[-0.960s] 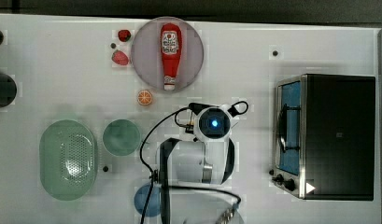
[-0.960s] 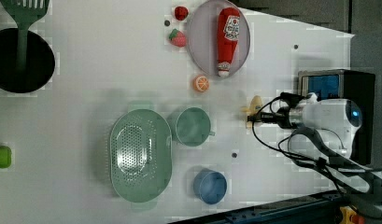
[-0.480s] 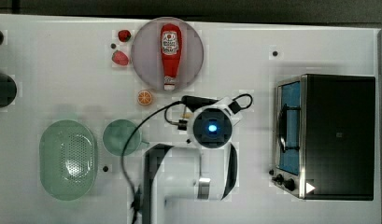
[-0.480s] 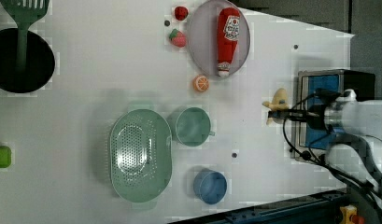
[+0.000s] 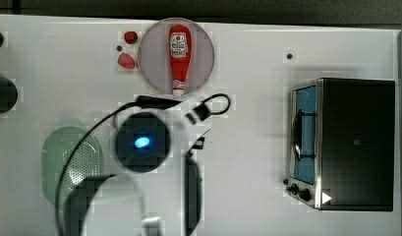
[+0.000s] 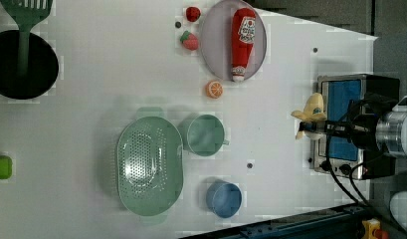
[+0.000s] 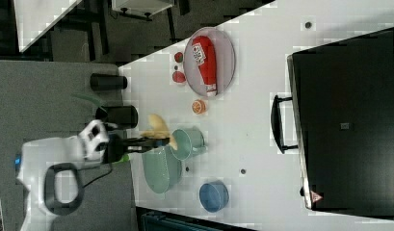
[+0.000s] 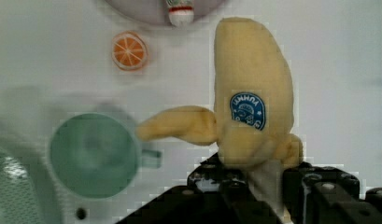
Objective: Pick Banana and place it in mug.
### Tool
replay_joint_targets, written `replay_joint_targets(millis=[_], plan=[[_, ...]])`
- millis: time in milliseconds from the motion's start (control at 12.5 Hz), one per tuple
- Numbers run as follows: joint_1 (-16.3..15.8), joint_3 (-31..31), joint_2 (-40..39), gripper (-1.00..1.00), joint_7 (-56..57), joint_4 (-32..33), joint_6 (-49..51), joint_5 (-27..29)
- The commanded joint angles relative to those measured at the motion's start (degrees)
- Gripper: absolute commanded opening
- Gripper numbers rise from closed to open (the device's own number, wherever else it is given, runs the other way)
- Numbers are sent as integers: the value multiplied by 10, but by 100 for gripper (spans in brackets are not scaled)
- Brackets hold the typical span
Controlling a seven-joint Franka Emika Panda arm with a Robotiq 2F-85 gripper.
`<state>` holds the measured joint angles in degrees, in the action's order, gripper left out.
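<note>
My gripper (image 6: 310, 128) is shut on the stem end of a yellow plush banana (image 6: 310, 110) with a blue sticker (image 8: 247, 111), holding it high above the table. The teal mug (image 6: 205, 134) stands upright beside the green colander (image 6: 149, 164). In the wrist view the mug (image 8: 93, 154) lies below and to one side of the hanging banana (image 8: 251, 88), apart from it. In the right view the banana (image 7: 158, 126) and gripper (image 7: 161, 141) hover close to the mug (image 7: 187, 143). In the top view my arm (image 5: 139, 142) covers the mug.
A ketchup bottle (image 6: 243, 35) lies on a grey plate (image 6: 211, 45); an orange slice (image 6: 214, 89) sits near it. A blue cup (image 6: 223, 199), a toaster oven (image 5: 346, 142), a black pan (image 6: 22, 64) and small red fruits (image 6: 190, 41) stand around.
My arm has risen with the banana in its grip, now much closer to the top camera, and has shifted toward the top view's left, over the mug.
</note>
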<state>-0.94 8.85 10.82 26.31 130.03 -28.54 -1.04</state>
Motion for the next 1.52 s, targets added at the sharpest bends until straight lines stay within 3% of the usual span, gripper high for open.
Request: replay_joint_targets(millis=[80,480,880,1040,1440,1520], plan=[[-7,49,4,-40,-118,-14,36,22],[-10,122,-32,-40,-264,-7,35,66],[-10,155,-116,-40,-314,12,-85,68],[-10,155,-139,-12,-314,27,-128,68],[-10,155,-154,100,-314,45,-147,68],[-10,155,-154,100,-314,45,-147,68]])
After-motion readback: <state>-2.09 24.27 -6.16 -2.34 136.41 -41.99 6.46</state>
